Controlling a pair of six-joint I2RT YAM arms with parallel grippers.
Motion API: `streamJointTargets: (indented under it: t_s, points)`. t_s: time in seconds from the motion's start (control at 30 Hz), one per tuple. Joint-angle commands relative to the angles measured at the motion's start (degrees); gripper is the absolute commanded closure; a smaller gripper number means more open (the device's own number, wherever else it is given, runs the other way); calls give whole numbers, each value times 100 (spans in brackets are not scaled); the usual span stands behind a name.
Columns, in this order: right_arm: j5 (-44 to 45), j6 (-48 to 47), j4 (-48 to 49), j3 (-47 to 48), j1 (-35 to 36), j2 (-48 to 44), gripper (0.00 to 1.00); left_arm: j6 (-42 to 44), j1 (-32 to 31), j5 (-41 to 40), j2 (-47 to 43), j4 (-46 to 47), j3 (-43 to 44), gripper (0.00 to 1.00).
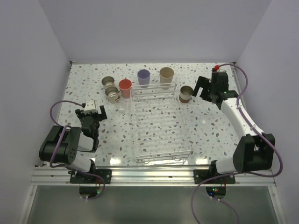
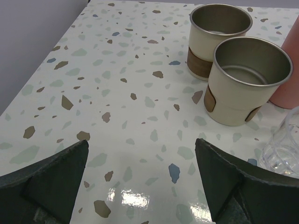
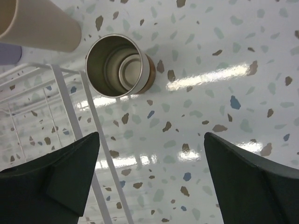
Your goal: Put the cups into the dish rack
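Only the overhead view takes in the whole dish rack [image 1: 161, 126], lying on the speckled table [image 1: 210, 121] between the left pincer [image 1: 92, 115] and right pincer [image 1: 200, 87], with the coral-red cup [image 1: 125, 87], lavender cup [image 1: 143, 77] and beige cup [image 1: 166, 77] at its far end. The right wrist view shows its pincer spread wide and empty, a lone brown-grey cup [image 3: 119, 65] upright just ahead beside the rack's wire rim. The left wrist view shows its pincer equally wide and empty, two brown-grey cups [image 2: 247, 79] ahead to its right, the tiny clear cup [image 2: 285, 144] nearer, by the right finger.

High rear overview, wrist cameras near cups [image 2: 247, 79]
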Motion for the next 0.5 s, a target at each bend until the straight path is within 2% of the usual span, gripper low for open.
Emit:
streamJointTargets:
  t_s: [0.0, 0.47]
  points:
    - [-660, 270, -540, 419, -1, 279, 4, 103, -21, -39, -10, 675, 87, 0]
    - [-380, 700, 32, 1148, -1, 1641, 12, 94, -21, -39, -10, 675, 87, 0]
